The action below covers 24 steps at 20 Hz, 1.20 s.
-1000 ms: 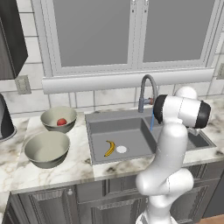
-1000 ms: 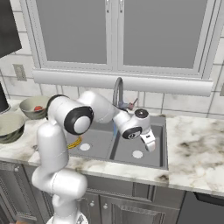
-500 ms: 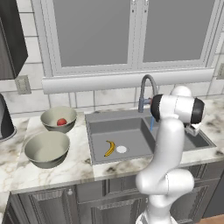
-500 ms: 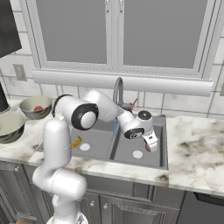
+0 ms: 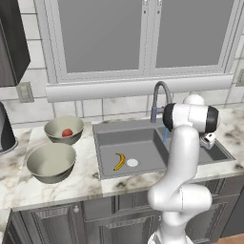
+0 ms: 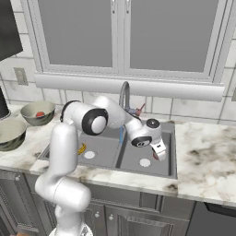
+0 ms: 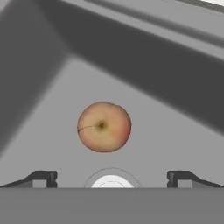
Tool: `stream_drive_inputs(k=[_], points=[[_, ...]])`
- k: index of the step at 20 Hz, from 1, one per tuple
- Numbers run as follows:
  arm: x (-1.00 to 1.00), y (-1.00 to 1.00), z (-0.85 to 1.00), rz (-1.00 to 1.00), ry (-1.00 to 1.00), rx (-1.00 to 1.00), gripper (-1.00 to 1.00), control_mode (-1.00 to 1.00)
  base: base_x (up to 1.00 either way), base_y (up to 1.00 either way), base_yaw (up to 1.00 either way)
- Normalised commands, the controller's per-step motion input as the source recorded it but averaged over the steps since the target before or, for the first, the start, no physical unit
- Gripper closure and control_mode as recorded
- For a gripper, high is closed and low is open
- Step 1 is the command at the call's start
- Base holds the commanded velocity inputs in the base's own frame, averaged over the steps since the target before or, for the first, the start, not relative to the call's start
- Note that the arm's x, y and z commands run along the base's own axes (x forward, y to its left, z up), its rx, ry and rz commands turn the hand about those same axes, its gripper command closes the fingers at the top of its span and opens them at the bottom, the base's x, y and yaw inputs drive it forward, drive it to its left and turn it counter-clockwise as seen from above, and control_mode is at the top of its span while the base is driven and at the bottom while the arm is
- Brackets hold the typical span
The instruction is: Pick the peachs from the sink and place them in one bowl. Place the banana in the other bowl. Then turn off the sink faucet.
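One peach (image 7: 104, 127) lies on the floor of the right basin of the dark grey sink (image 6: 168, 152), just beyond the white drain (image 7: 111, 181). My gripper (image 7: 111, 178) hangs open over it, its fingertips (image 7: 46, 177) wide apart and not touching the fruit. The hand is low in that basin (image 6: 158, 153) (image 5: 208, 139). A second peach (image 5: 67, 133) rests in the farther, smaller bowl (image 5: 63, 125). The wider bowl (image 5: 51, 162) in front of it holds nothing. The banana (image 5: 119, 161) lies in the left basin. Water runs from the faucet (image 5: 159, 97).
The faucet's arched spout and blue water stream (image 6: 121, 136) stand just left of my forearm. The basin divider and sink walls close in around the hand. Marble counter (image 6: 207, 156) stretches to the right, and a dark appliance (image 5: 5, 128) stands at the far left.
The hand has sunk a little lower into the right basin and the elbow has shifted slightly. The fruit, banana and bowls have not moved; the jaws stay open.
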Motion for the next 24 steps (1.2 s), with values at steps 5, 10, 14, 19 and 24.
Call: stream_drive_inputs(k=[5, 10, 14, 19, 24], points=[[0.17, -0.02, -0.16, 0.0, 0.0, 0.0, -1.0, -1.0, 0.0, 0.0, 0.0], [0.14, -0.04, -0.15, 0.0, 0.0, 0.0, -1.0, -1.0, 0.0, 0.0, 0.0], [0.13, -0.04, -0.16, 0.0, 0.0, 0.0, -1.0, -1.0, 0.0, 0.0, 0.0], [0.09, -0.1, -0.17, 0.0, 0.0, 0.0, -1.0, -1.0, 0.0, 0.0, 0.0], [0.07, -0.15, -0.16, 0.0, 0.0, 0.0, -1.0, -1.0, 0.0, 0.0, 0.0]])
